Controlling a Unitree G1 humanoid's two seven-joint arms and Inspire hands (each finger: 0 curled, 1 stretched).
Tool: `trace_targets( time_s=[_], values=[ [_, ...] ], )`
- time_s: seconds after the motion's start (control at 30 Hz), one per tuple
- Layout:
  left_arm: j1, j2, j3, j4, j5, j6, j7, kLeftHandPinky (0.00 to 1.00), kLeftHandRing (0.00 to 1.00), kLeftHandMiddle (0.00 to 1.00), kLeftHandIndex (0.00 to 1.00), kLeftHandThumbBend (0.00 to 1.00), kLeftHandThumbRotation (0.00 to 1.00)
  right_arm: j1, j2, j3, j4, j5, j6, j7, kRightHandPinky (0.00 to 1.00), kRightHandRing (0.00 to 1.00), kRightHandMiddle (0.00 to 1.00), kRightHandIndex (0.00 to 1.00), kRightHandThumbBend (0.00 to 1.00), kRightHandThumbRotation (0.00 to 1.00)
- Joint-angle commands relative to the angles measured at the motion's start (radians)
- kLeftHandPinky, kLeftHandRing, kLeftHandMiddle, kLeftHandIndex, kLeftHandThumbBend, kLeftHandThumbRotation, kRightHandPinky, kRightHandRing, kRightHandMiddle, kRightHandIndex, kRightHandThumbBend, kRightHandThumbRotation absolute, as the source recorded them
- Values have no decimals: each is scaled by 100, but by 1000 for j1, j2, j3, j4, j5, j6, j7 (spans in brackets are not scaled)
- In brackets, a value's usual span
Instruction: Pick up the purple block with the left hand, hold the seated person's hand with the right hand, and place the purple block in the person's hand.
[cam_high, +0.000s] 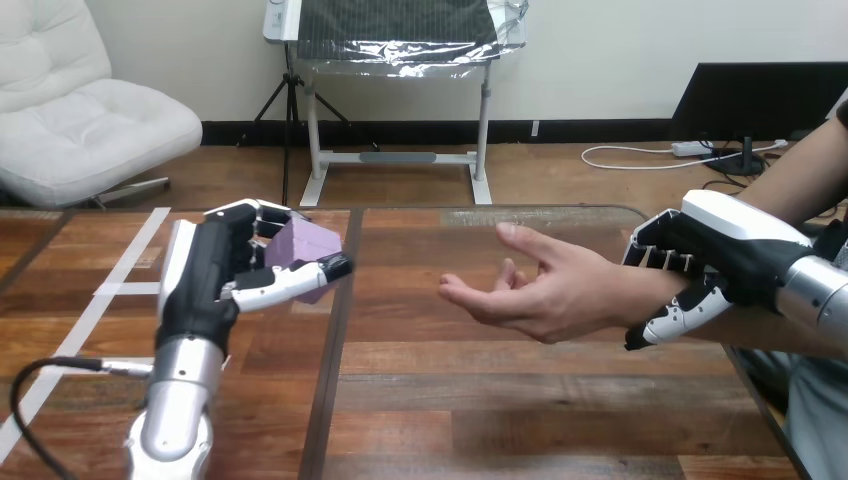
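left robot hand (210, 270) grips purple block (305, 248); right robot hand (735, 240) clasps person's wrist (628, 292).

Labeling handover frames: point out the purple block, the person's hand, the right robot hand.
purple block (305, 245), head view, its upper face
person's hand (558, 290), head view, the open palm
right robot hand (735, 232), head view, its white back shell
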Motion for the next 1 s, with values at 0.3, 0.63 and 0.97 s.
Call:
trace_targets(
  time_s=[0.3, 0.63, 0.97],
  values=[
    [-215, 4, -25, 178, -10, -19, 13, 34, 38, 45, 45, 63, 0, 49, 69, 35, 27, 16, -4, 18, 35, 39, 45, 50, 80, 13],
    [-292, -5, -34, 295, -7, -38, 24, 33, 39, 46, 46, 64, 0, 58, 73, 34, -6, 19, 6, 21, 35, 39, 45, 50, 80, 15],
    [-357, -21, -47, 372, -2, -36, 28, 33, 38, 45, 46, 64, 0, 61, 79, 32, -26, 26, -1, 27, 35, 39, 45, 50, 80, 17]
  ],
)
